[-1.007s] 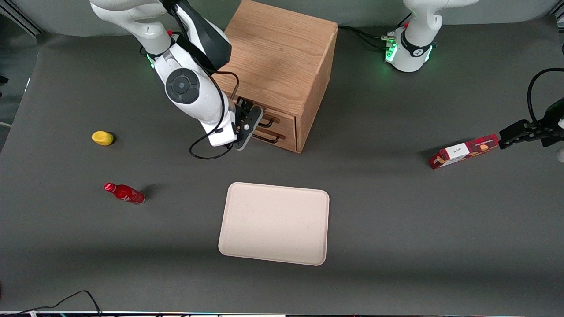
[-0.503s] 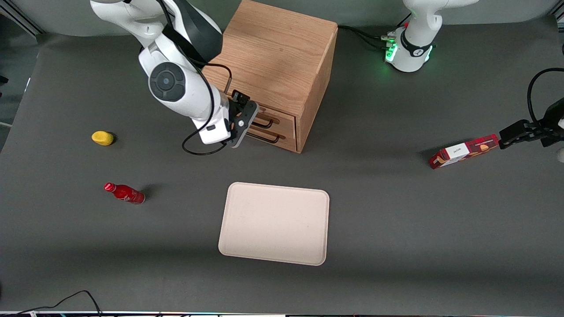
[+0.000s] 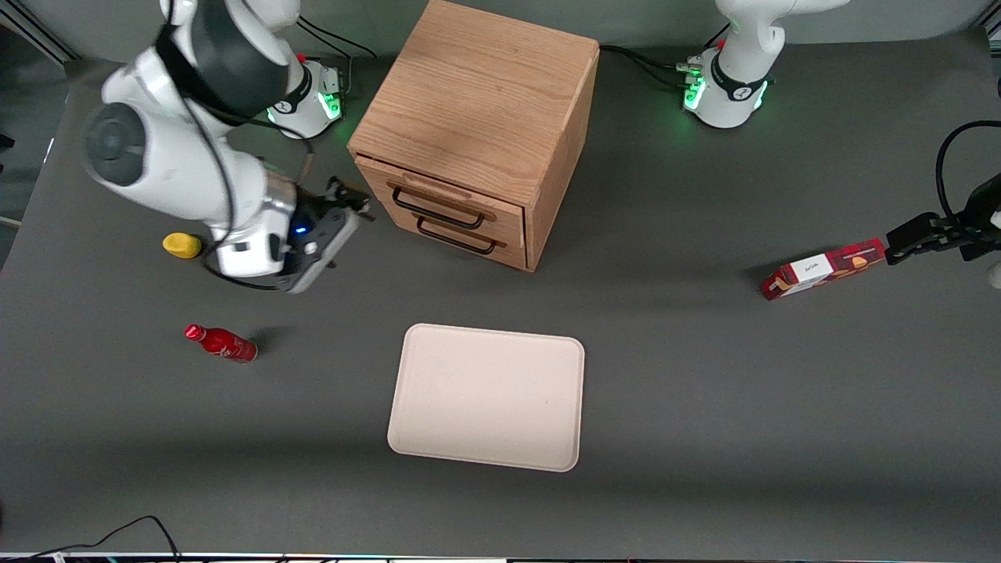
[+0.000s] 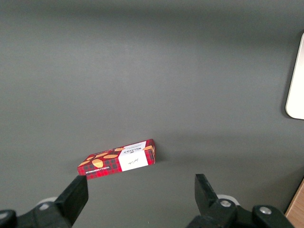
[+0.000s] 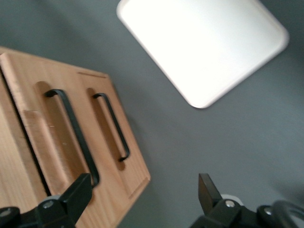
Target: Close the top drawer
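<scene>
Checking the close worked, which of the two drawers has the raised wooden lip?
The top drawer, upper of the two; the lower drawer has none. The gripper hangs beside the cabinet.

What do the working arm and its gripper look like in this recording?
The right arm has glossy white shells with dark grey round joint caps and a black upper segment. A black cable loops along it. Its base glows green. The gripper, beside the top drawer, is black with two dark, wedge-shaped fingers, mounted on a grey-and-white hand with a small blue light.
</scene>
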Available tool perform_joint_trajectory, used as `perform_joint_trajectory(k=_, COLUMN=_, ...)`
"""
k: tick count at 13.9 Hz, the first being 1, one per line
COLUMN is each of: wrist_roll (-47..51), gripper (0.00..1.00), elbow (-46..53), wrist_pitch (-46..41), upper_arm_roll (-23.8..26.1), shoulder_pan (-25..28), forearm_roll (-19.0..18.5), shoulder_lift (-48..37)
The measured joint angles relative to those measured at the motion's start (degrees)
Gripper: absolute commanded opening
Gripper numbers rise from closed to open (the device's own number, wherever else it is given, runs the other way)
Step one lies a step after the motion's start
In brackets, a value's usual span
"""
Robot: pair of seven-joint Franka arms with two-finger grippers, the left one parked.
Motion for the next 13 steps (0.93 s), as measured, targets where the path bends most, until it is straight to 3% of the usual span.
perform_joint_trajectory(k=3, wrist_roll=4.99, gripper=1.0, elbow=0.84, wrist_pitch=-0.75, upper_arm_roll=-6.23, shoulder_pan=-0.32, forearm_roll=-0.38, shoulder_lift=-3.34)
perform_joint_trajectory(k=5, wrist_roll=9.71, gripper=1.0, elbow=0.83, wrist_pitch=-0.99, upper_arm_roll=-9.32, shoulder_pan=-0.88, forearm_roll=-4.18, shoulder_lift=-5.32)
perform_joint_trajectory(k=7, wrist_roll=15.91, gripper=1.0, elbow=0.77, wrist_pitch=-0.99, upper_arm_roll=-10.01, shoulder_pan=-2.79, forearm_roll=-9.12, shoulder_lift=-5.88)
perform_joint_trajectory(k=13, wrist_roll=21.45, gripper=1.0, elbow=0.62, wrist_pitch=-3.16, upper_arm_roll=-10.25, shoulder_pan=-9.6, forearm_roll=-12.59, shoulder_lift=-6.33)
